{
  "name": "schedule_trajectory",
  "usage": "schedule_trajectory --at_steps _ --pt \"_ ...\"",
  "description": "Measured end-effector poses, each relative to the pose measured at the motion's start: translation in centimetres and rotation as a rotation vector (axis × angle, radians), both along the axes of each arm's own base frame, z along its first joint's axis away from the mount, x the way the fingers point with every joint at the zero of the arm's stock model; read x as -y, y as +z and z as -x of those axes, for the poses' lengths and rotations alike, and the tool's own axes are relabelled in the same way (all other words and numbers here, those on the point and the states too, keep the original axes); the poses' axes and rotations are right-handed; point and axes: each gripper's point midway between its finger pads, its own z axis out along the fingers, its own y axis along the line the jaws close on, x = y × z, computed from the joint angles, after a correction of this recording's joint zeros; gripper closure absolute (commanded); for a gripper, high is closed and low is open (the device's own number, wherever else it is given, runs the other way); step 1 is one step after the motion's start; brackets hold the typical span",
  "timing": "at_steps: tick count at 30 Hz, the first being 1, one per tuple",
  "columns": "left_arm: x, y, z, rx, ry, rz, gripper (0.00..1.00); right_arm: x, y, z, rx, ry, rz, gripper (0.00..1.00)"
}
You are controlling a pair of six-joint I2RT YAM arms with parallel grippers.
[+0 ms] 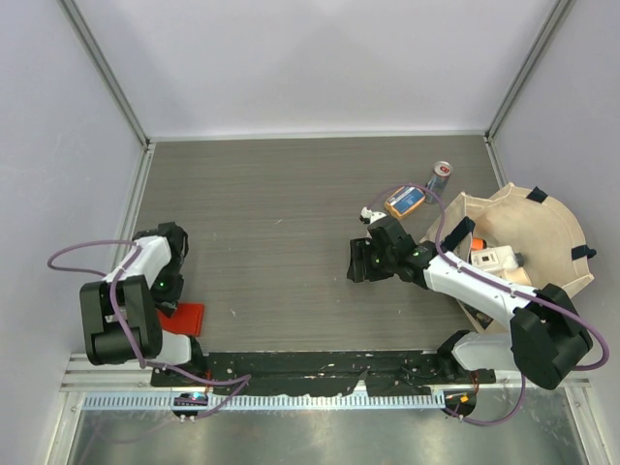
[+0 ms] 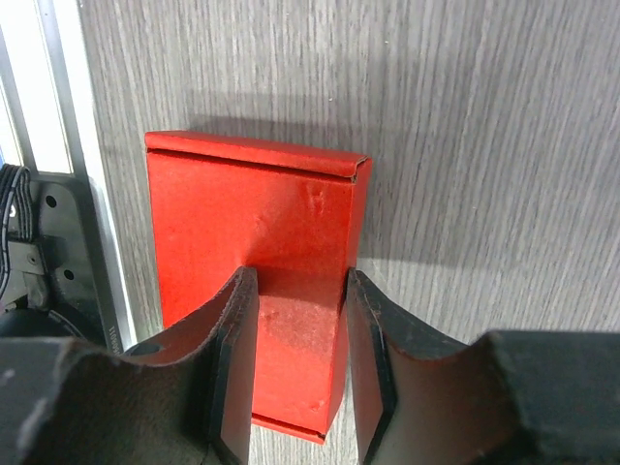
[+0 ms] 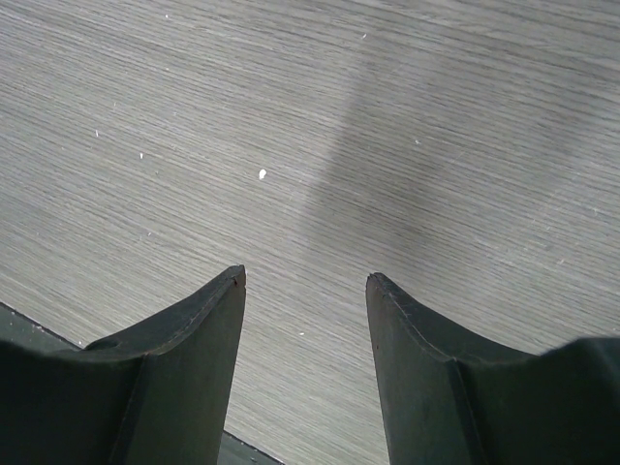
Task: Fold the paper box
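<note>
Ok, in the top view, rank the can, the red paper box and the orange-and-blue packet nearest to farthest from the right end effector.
1. orange-and-blue packet, just beyond the right end effector
2. can, farther back, rightward
3. paper box, far left, near edge

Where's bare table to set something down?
Free: the grey wood tabletop, middle and far left, between the red cardboard paper box near-left and the right tool. Crowded: far right, around the silver can, orange-and-blue packet and beige fabric basket.
</note>
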Motion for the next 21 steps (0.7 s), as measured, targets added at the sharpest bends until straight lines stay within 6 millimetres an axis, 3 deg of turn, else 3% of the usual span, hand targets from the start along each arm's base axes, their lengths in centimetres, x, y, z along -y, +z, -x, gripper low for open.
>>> schedule_trajectory --at_steps 21 --pt "-0.5 0.1 2.3 0.043 0.078 0.009 0.61 0.0 0.0 0.0 -0.001 0.002 -0.001 0.42"
